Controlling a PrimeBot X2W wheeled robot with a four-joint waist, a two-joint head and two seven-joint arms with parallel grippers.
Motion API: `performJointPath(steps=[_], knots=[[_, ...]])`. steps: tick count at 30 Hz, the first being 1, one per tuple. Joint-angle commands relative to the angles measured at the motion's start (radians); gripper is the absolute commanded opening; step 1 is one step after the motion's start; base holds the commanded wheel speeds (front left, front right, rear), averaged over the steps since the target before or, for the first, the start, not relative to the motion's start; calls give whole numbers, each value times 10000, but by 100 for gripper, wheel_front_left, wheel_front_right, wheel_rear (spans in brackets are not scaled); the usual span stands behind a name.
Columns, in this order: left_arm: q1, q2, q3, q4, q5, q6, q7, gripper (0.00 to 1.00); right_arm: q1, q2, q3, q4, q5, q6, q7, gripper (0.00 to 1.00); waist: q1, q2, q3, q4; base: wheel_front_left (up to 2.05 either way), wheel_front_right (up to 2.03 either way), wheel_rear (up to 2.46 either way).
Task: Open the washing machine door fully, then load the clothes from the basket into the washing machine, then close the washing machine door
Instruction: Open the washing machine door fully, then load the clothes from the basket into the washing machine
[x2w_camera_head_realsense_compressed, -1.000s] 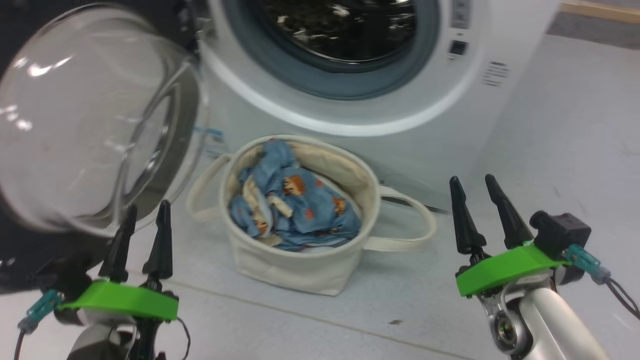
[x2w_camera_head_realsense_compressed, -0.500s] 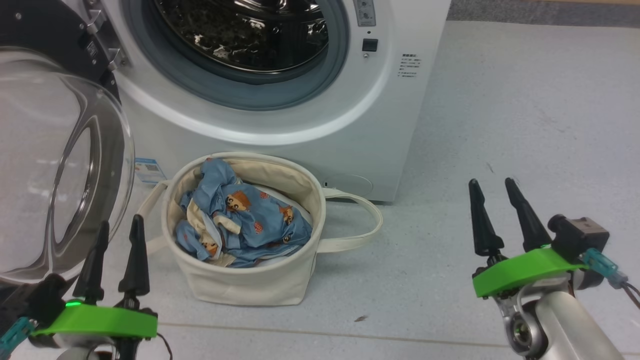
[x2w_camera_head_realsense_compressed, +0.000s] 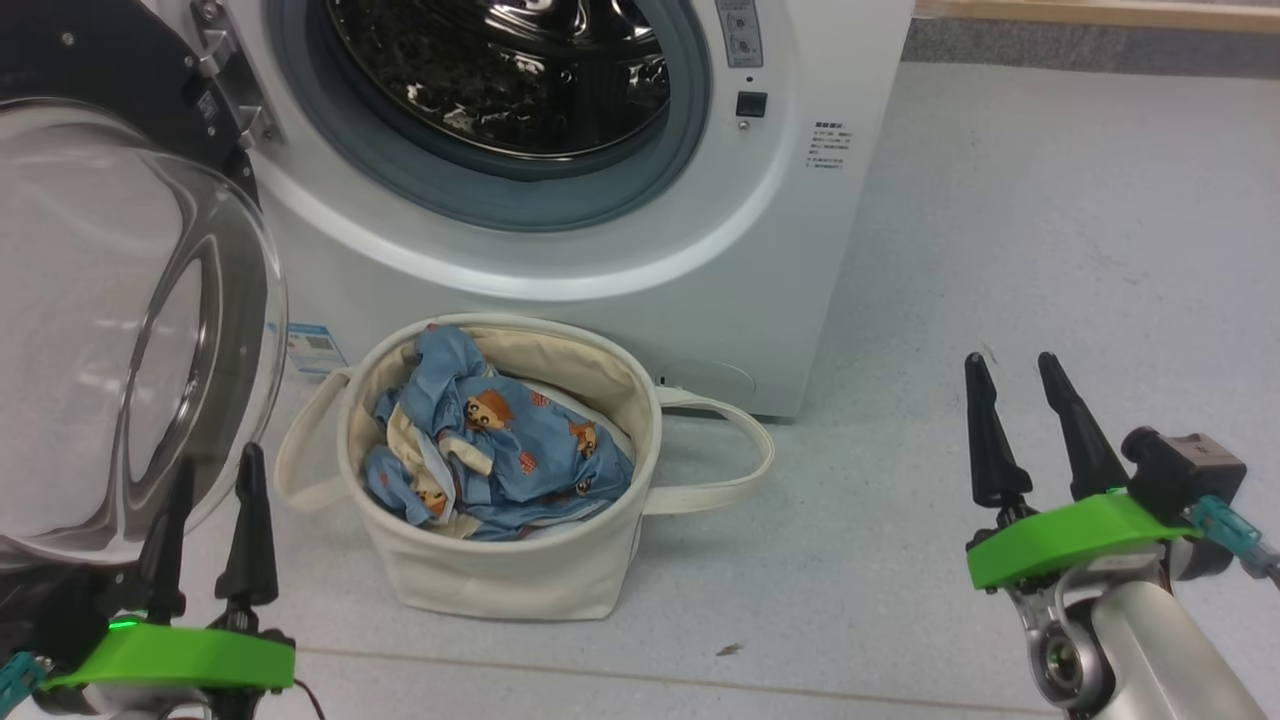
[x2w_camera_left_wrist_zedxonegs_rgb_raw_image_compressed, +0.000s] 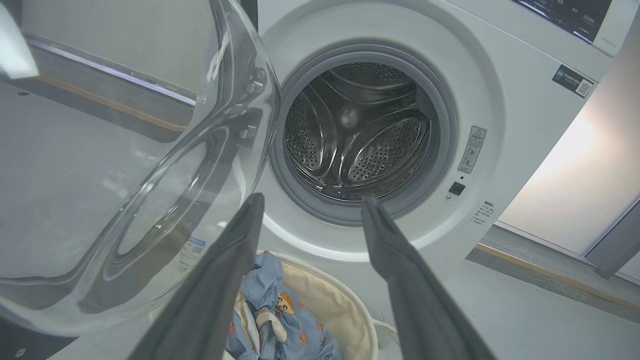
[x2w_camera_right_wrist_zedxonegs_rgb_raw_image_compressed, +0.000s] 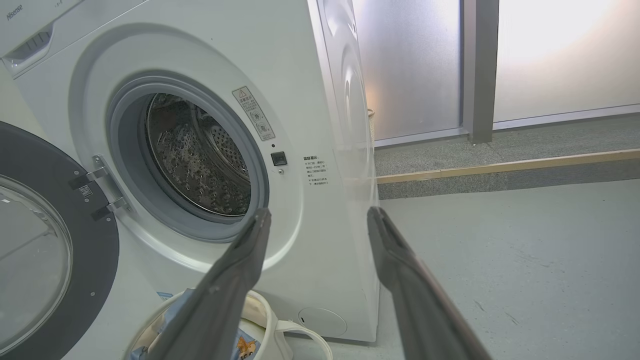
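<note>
Head camera has swung since a second ago; the basket (x2w_camera_head_realsense_compressed: 500, 585) hasn't shifted. Left gripper (x2w_camera_head_realsense_compressed: 217, 458) and right gripper (x2w_camera_head_realsense_compressed: 1009, 358) hover low, fingers apart, empty. Between them the basket holds the clothes (x2w_camera_head_realsense_compressed: 510, 450), just before the washing machine (x2w_camera_head_realsense_compressed: 800, 250). The washing machine door (x2w_camera_head_realsense_compressed: 120, 330) hangs open on the left, cut off at the frame edge

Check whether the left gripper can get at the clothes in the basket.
Probably yes: the left gripper is open, the clothes lie uncovered in the basket, and the door stands aside.
</note>
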Motion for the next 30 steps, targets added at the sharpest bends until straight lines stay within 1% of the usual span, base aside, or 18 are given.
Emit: performJointPath(steps=[1, 7, 12, 17, 23, 30], knots=[[-171, 306, 336, -328, 59, -59, -120, 100, 48, -129, 132, -365, -53, 56, -124, 100, -1, 0, -37, 30, 0, 0, 0], [-145, 342, 300, -152, 145, -59, -120, 100, 72, -207, 170, -342, -12, 56, -124, 100, -1, 0, -75, 122, 5, -6, 0], [-152, 341, 271, -96, 159, -59, -120, 100, 79, -193, 214, -329, 12, 56, -124, 100, -1, 0, -48, 196, 63, -78, 14], [-162, 353, 301, -78, 174, -59, -120, 100, 76, -180, 246, -314, 7, 56, -124, 100, -1, 0, -20, 277, 129, -149, 20], [-184, 354, 280, -71, 169, -59, -120, 100, 33, -161, 264, -326, -15, 56, -124, 100, -1, 0, 49, 375, 185, -204, 19], [-272, 212, 287, 54, 234, -59, -120, 100, -40, -143, 300, -361, -54, 56, -124, 100, -1, 0, 166, 487, 145, -142, -4]])
